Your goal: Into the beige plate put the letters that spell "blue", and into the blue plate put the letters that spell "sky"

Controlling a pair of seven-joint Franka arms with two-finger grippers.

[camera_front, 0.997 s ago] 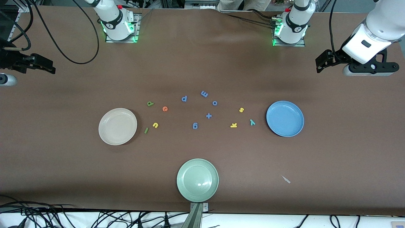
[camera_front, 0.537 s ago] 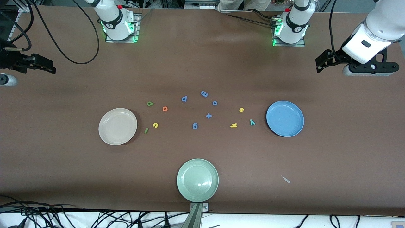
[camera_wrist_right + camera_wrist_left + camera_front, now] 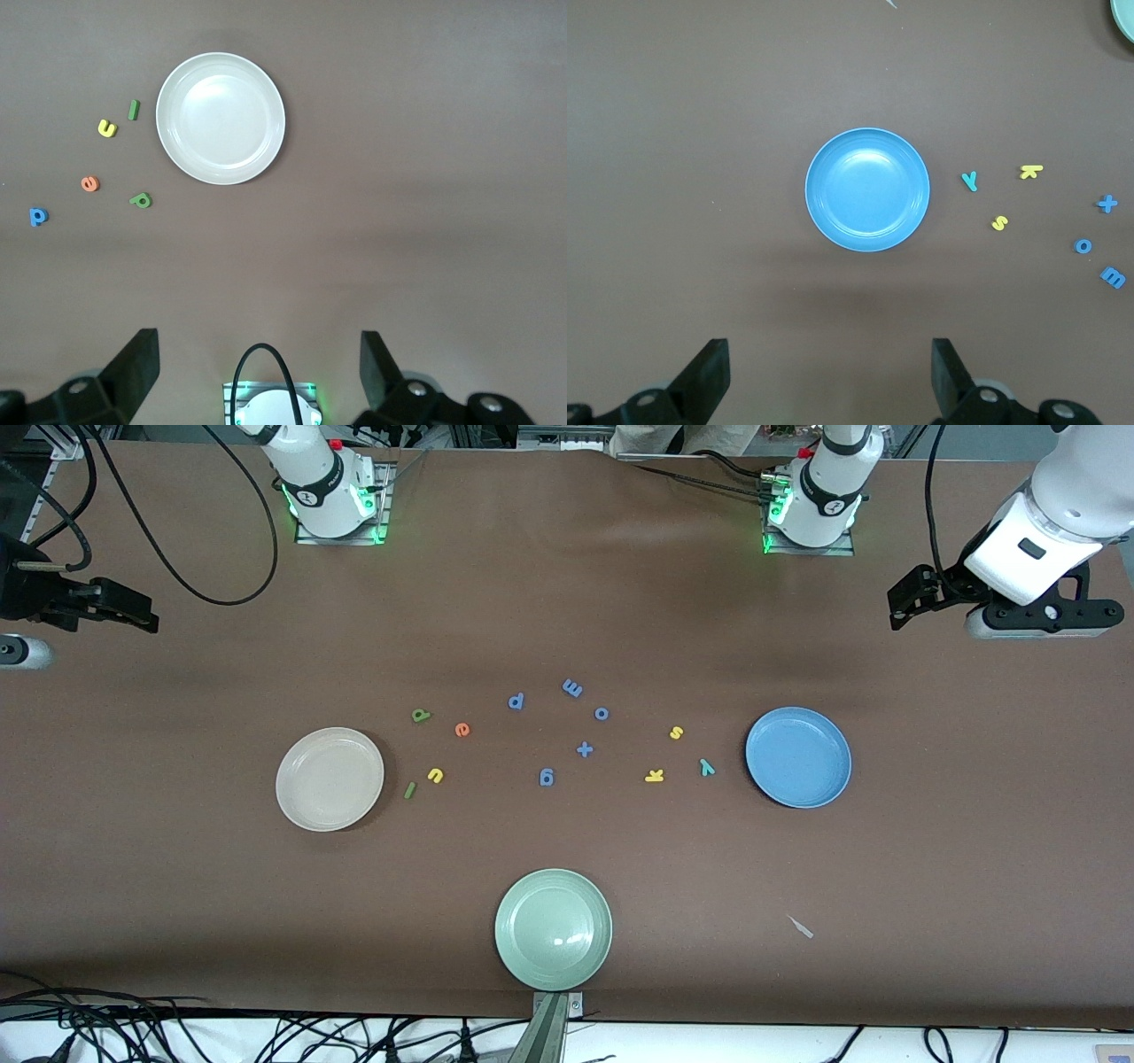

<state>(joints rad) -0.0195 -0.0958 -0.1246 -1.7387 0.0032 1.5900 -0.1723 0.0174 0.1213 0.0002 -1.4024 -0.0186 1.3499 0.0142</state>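
The beige plate (image 3: 330, 779) lies toward the right arm's end, with the olive b (image 3: 421, 715), orange e (image 3: 462, 730), yellow u (image 3: 435, 775) and olive l (image 3: 409, 789) beside it. Toward the left arm's end the blue plate (image 3: 798, 757) has the yellow s (image 3: 676, 732), yellow k (image 3: 654, 776) and teal y (image 3: 706, 766) beside it. My left gripper (image 3: 830, 381) hangs open and empty high over bare table past the blue plate (image 3: 867, 189). My right gripper (image 3: 257, 376) is open and empty too, high above the table edge past the beige plate (image 3: 221, 118).
Blue letters p (image 3: 516, 701), m (image 3: 572, 687), o (image 3: 601, 713), g (image 3: 547, 777) and a plus sign (image 3: 584, 749) lie between the two groups. A pale green plate (image 3: 553, 929) sits nearest the front camera. A small pale scrap (image 3: 801, 927) lies beside it.
Both arms have shifted very slightly at the table's ends. No letter or plate has moved.
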